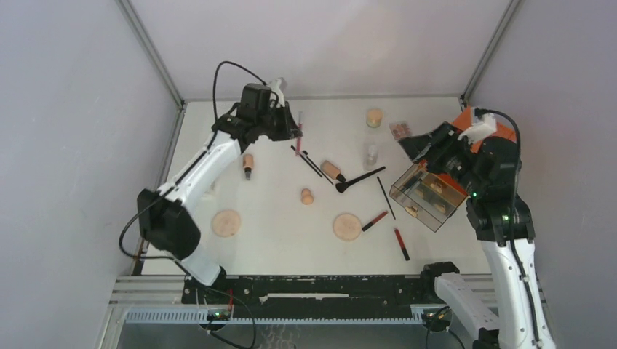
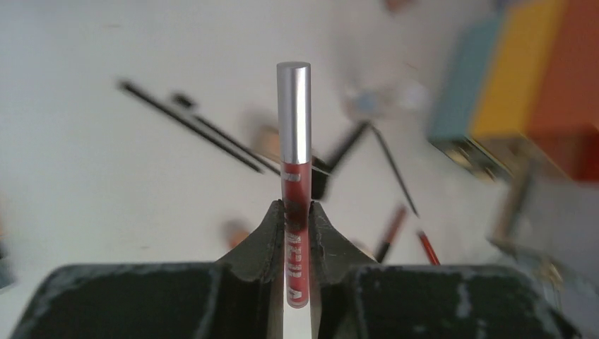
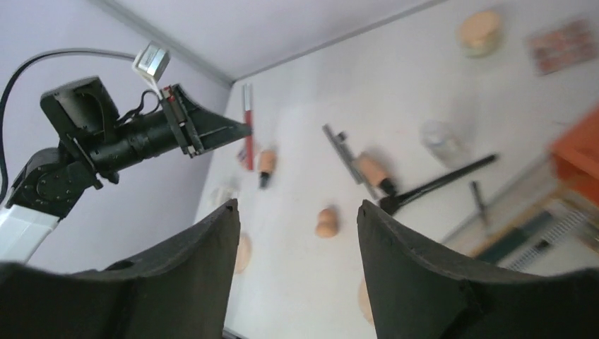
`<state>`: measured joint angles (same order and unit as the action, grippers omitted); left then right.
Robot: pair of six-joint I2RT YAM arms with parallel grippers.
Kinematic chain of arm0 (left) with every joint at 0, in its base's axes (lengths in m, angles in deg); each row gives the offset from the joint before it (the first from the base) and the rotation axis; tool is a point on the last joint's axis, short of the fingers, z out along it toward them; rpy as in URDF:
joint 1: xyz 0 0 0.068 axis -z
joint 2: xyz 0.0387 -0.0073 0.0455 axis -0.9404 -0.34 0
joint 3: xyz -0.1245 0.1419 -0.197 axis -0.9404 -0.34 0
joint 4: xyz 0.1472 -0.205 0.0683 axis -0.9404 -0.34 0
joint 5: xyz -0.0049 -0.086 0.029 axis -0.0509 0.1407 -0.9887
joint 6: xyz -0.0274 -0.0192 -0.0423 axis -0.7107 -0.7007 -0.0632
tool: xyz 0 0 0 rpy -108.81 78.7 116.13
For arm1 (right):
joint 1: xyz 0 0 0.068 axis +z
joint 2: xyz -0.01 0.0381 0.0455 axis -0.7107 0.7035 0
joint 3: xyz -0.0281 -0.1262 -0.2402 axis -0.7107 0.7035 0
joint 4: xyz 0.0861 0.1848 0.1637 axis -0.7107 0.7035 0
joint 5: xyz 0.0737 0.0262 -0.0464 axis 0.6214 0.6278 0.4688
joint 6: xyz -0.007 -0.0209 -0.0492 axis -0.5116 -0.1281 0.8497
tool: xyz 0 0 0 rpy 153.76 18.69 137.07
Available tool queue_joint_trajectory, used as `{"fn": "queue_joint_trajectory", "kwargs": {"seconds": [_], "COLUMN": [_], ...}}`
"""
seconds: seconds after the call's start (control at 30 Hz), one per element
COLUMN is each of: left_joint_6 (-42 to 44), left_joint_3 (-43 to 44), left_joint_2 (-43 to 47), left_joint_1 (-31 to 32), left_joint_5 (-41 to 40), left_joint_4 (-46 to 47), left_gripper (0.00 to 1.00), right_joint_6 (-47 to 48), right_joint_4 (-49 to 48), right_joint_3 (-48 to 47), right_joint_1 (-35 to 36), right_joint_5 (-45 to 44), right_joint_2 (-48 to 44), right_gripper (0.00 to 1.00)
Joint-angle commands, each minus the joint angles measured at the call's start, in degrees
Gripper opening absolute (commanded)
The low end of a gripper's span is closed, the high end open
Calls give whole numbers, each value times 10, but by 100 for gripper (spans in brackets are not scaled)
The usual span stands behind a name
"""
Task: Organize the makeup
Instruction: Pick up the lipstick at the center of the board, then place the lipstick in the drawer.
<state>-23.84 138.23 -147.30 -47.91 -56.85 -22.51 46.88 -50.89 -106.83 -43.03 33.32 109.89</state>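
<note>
- Your left gripper point(image 2: 297, 219): fingers clamped on a red lip gloss tube point(image 2: 293, 141). In the left wrist view its silver cap end sticks out past the fingertips.
- The top view puts that tube toward the back left of the white table point(image 1: 276, 240). In the right wrist view it hangs upright. Its lower end is clear of the table.
- Your right gripper point(image 3: 297, 226): fingers wide apart, table showing between them. The arm sits at the right side, over the box of clear drawers point(image 1: 426, 196).
- Loose makeup, front: two round tan discs point(image 1: 226, 222) point(image 1: 347, 226), well apart, and two red pencils point(image 1: 375, 220) point(image 1: 401, 244) right of them.
- Centre: beige sponge point(image 1: 307, 195), thick black brush point(image 1: 360, 179) and two thin black brushes point(image 1: 309, 161). A peach bottle point(image 1: 332, 170) lies just beside the thin pair.
- Left of centre: second peach bottle point(image 1: 248, 164), black cap toward you.
- Back right: small palette point(image 1: 400, 130) and a round tan jar point(image 1: 374, 117).
</note>
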Motion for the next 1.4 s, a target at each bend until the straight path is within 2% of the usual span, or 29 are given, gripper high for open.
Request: {"fn": "queue_joint_trajectory", "kwargs": {"seconds": [0.0, 0.07, 0.17, 0.33, 0.67, 0.8, 0.93, 0.97, 1.0, 1.03, 1.07, 1.13, 1.17, 1.2, 1.37], "left_joint_6": [68, 66, 52, 9, -3, -3, 2, 3, 3, 5, 9, 23, 31, 37, 30], "left_joint_3": [-77, -89, -110, -134, -127, -125, -126, -127, -127, -127, -127, -124, -121, -119, -133], "left_joint_2": [96, 118, 148, 172, 165, 170, 172, 172, 172, 172, 172, 172, 170, 168, 167], "left_joint_1": [67, 98, 137, 168, 194, 194, 195, 195, 195, 195, 194, 195, 193, 190, 157], "left_joint_5": [175, 196, 213, 237, 250, 245, 239, 238, 238, 235, 227, 197, 182, 173, 114], "left_joint_4": [59, 60, 74, 113, 130, 132, 131, 131, 130, 129, 125, 103, 90, 79, 56], "left_gripper": [8, 8, 8, 9, 9, 9, 9, 10, 15, 26, 44, 75, 81, 83, 83], "right_joint_6": [-27, -32, -54, -83, -146, -162, -169, -169, -167, -162, -158, -144, -135, -124, -26], "right_joint_4": [-77, -88, -113, -172, -214, -219, -229, -229, -227, -223, -217, -200, -187, -170, -38], "right_joint_3": [-9, -9, -1, 30, 43, 44, 53, 54, 54, 54, 53, 54, 54, 54, 40], "right_joint_1": [105, 162, 202, 213, 239, 249, 255, 256, 255, 256, 253, 232, 214, 192, 59], "right_joint_5": [-23, -49, -63, -52, 8, 20, 15, 15, 13, 8, 3, -10, -15, -22, -106], "right_joint_2": [48, 71, 97, 111, 188, 213, 215, 214, 212, 209, 203, 184, 169, 152, 29], "right_gripper": [75, 80, 82, 82, 78, 65, 37, 28, 18, 8, 0, 0, 0, 0, 0]}}
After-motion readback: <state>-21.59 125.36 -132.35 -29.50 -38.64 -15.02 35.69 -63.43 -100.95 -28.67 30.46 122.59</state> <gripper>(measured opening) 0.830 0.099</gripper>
